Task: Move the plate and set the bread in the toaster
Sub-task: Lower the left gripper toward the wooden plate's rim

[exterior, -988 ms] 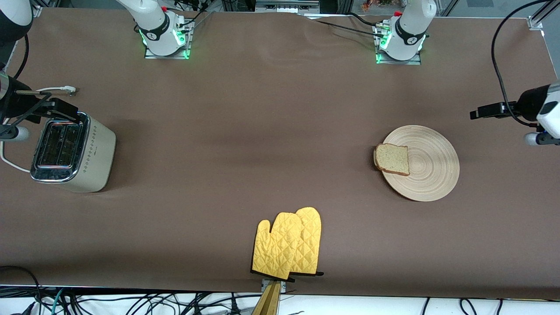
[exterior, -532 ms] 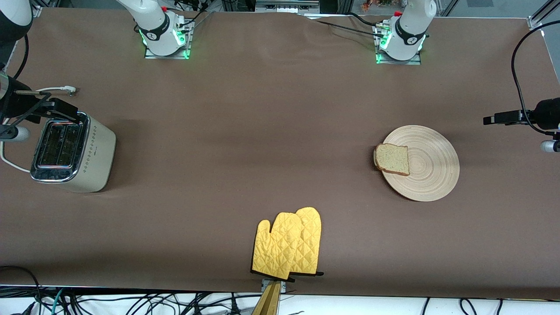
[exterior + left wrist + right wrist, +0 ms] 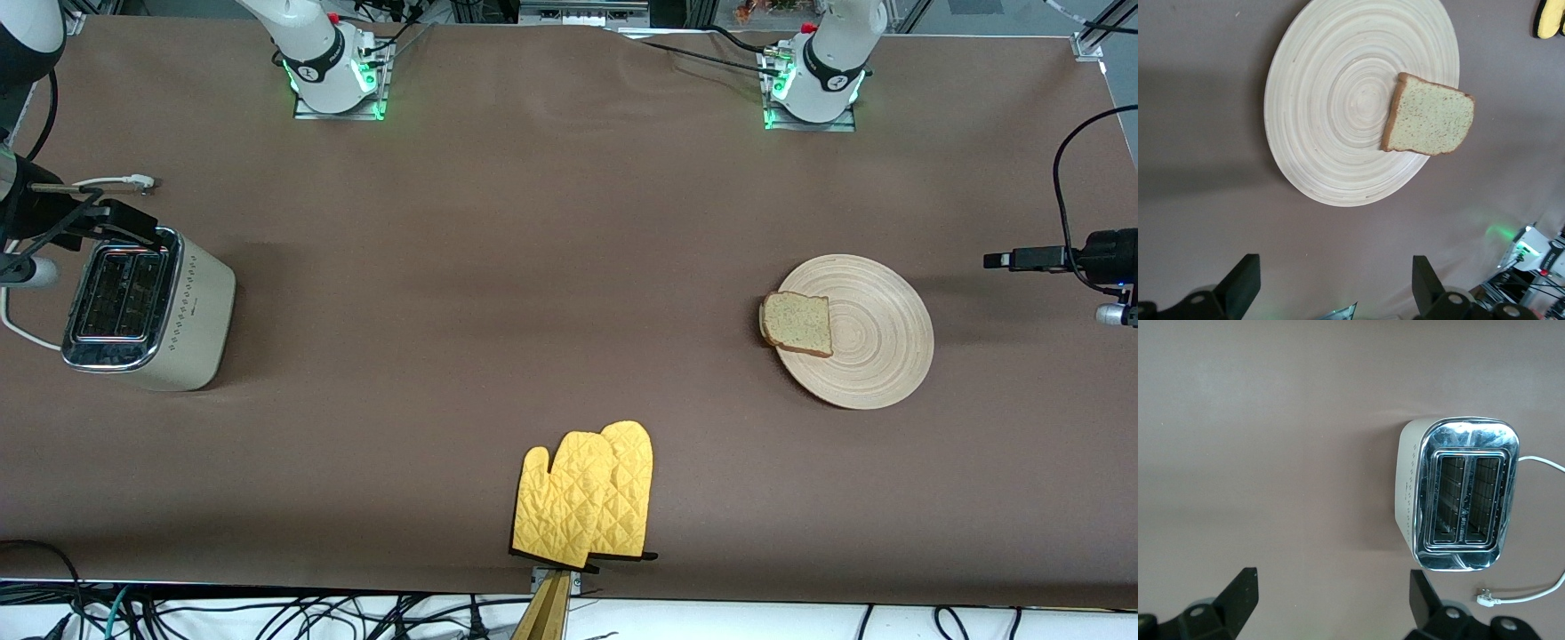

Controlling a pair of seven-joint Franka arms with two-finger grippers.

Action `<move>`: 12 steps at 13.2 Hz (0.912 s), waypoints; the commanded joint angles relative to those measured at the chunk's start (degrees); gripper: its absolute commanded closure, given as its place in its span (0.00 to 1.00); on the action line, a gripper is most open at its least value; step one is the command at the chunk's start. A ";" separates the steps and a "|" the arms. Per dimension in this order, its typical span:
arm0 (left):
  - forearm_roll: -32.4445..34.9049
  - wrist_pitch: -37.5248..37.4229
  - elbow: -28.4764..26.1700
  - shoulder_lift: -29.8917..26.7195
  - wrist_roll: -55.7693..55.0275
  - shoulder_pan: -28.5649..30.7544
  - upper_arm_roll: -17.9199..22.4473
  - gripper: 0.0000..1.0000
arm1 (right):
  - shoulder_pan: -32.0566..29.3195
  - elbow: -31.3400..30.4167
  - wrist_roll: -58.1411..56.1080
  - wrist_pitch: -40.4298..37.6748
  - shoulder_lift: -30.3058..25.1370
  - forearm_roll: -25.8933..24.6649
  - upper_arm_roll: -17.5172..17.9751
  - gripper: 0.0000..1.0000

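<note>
The pale wooden plate (image 3: 876,342) lies toward the left arm's end of the table. The bread (image 3: 797,324) lies flat on the plate's rim on the side toward the right arm's end and overhangs it a little. Both show in the left wrist view, plate (image 3: 1338,113) and bread (image 3: 1429,121). My left gripper (image 3: 1335,288) is open and empty, in the air over bare table beside the plate. The cream toaster (image 3: 147,307) stands at the right arm's end, with both slots empty (image 3: 1463,495). My right gripper (image 3: 1331,600) is open and empty, in the air beside the toaster.
A pair of yellow oven mitts (image 3: 587,498) lies near the table's front edge at mid-table. The toaster's white cord and plug (image 3: 124,182) lie on the table, farther from the front camera than the toaster. The left arm's wrist (image 3: 1107,258) hangs at the table's end.
The left arm's wrist has drawn away from the plate toward the table's end and turned. The right arm, plate, bread and toaster have not moved.
</note>
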 commanded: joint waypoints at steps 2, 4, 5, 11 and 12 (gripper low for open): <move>-5.21 -0.50 1.46 7.21 7.67 3.05 -0.41 0.00 | -0.37 0.82 -0.01 -0.94 0.19 -0.05 0.10 0.00; -7.76 -0.50 1.37 10.55 9.10 3.49 -0.41 0.00 | -0.28 0.82 -0.01 -0.94 0.19 -0.05 0.10 0.00; -8.99 -0.50 1.46 12.57 9.54 3.67 -0.41 0.00 | -0.37 0.82 -0.01 -0.94 0.19 -0.05 0.10 0.00; -14.18 2.57 1.46 18.04 12.27 5.87 -0.49 0.00 | -0.28 0.82 0.07 -0.94 0.19 -0.05 0.10 0.00; -14.88 3.71 1.46 18.47 12.18 5.61 -0.58 0.00 | -0.28 0.82 0.08 -0.94 0.19 -0.05 0.10 0.00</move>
